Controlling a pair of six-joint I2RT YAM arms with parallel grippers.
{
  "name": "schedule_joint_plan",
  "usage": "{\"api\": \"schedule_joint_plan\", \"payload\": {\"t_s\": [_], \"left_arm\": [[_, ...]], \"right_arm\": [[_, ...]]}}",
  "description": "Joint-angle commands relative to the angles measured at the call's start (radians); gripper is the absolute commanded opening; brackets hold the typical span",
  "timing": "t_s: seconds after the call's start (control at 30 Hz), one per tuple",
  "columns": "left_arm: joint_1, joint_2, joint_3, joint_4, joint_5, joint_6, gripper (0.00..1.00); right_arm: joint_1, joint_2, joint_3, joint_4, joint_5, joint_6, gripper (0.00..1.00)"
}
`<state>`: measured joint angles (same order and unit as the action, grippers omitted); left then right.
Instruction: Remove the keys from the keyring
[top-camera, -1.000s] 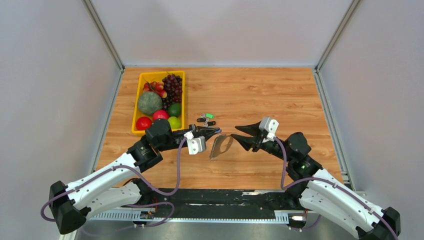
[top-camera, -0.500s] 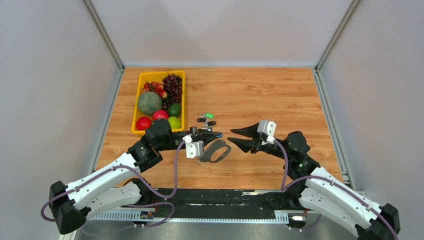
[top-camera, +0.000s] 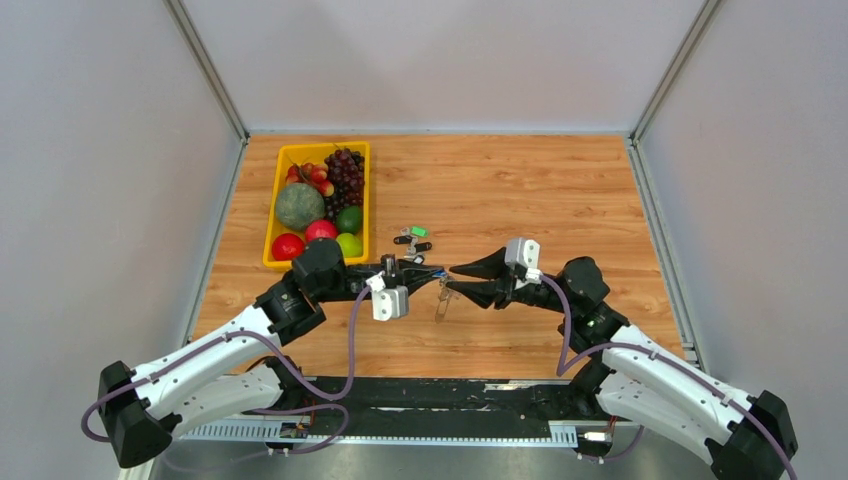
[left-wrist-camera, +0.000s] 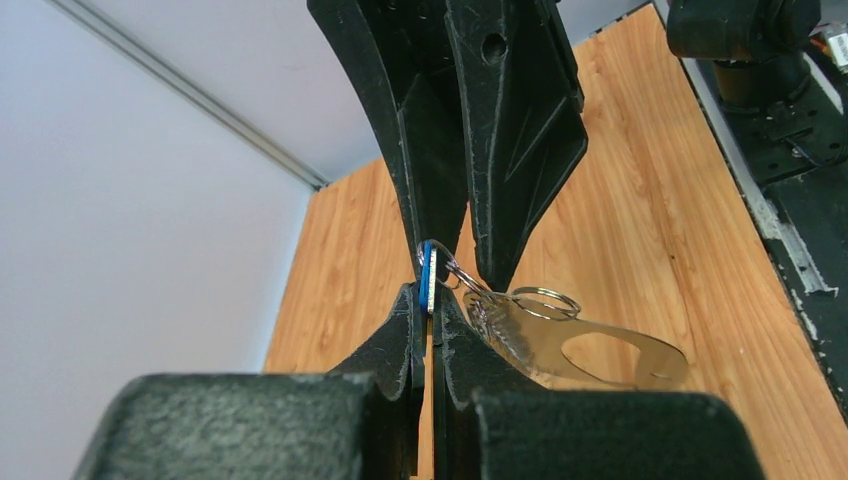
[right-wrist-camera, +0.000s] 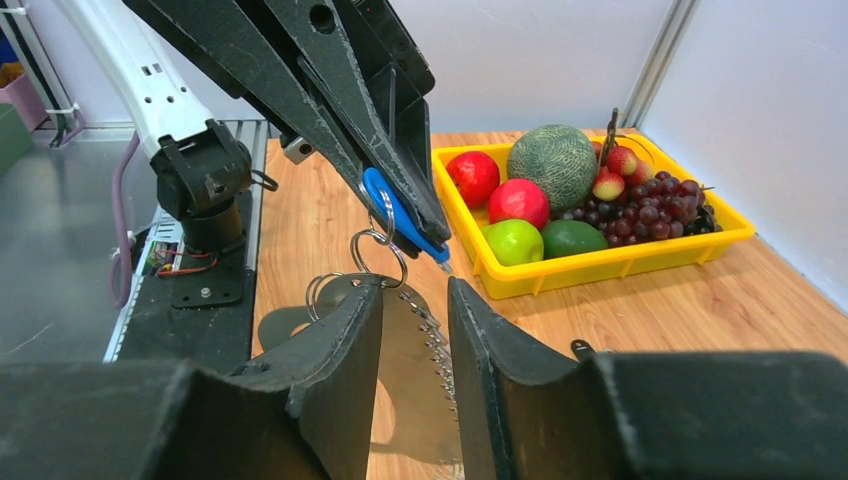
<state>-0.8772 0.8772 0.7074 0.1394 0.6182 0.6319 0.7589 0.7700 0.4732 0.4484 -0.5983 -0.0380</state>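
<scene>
My left gripper (top-camera: 436, 272) is shut on a blue-headed key (left-wrist-camera: 428, 275) and holds it above the table. The keyring (left-wrist-camera: 455, 272) hangs from that key with a second ring, a chain (right-wrist-camera: 435, 340) and a flat silvery tag (left-wrist-camera: 600, 350). My right gripper (top-camera: 452, 281) is open, and its fingertips (right-wrist-camera: 365, 300) straddle the hanging chain just below the key (right-wrist-camera: 395, 215). Several loose keys (top-camera: 412, 239) with green and black heads lie on the table behind the grippers.
A yellow basket (top-camera: 270, 215) of fruit stands at the back left, also in the right wrist view (right-wrist-camera: 600, 262). One black key (right-wrist-camera: 583, 349) lies on the wood near the basket. Metal rails edge the table on both sides.
My right gripper has moved left until its open fingers are around the hanging chain. The flat tag has swung from broadside to hanging edge-on. My left gripper still holds the blue key.
</scene>
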Motion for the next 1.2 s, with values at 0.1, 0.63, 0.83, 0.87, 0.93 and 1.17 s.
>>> {"api": "schedule_joint_plan", "payload": {"t_s": [0.1, 0.63, 0.83, 0.87, 0.93, 1.17], "left_arm": [[-0.039, -0.036, -0.041, 0.008, -0.051, 0.221, 0.00], [-0.052, -0.187, -0.158, -0.084, -0.225, 0.809, 0.00], [-0.052, -0.200, -0.175, -0.127, -0.231, 0.929, 0.00], [-0.051, -0.202, -0.176, -0.129, -0.237, 0.942, 0.00], [-0.051, -0.205, -0.177, -0.130, -0.240, 0.948, 0.00], [-0.050, -0.201, -0.182, -0.127, -0.216, 0.949, 0.00]], "right_arm": [[0.016, 0.040, 0.040, 0.094, -0.045, 0.033, 0.33], [0.025, 0.051, 0.012, 0.081, -0.042, 0.043, 0.35], [0.025, 0.066, 0.014, 0.092, -0.045, 0.044, 0.35], [0.025, 0.068, 0.012, 0.092, -0.044, 0.044, 0.35], [0.025, 0.072, 0.010, 0.094, -0.045, 0.043, 0.35], [0.027, 0.082, 0.002, 0.096, -0.048, 0.044, 0.34]]}}
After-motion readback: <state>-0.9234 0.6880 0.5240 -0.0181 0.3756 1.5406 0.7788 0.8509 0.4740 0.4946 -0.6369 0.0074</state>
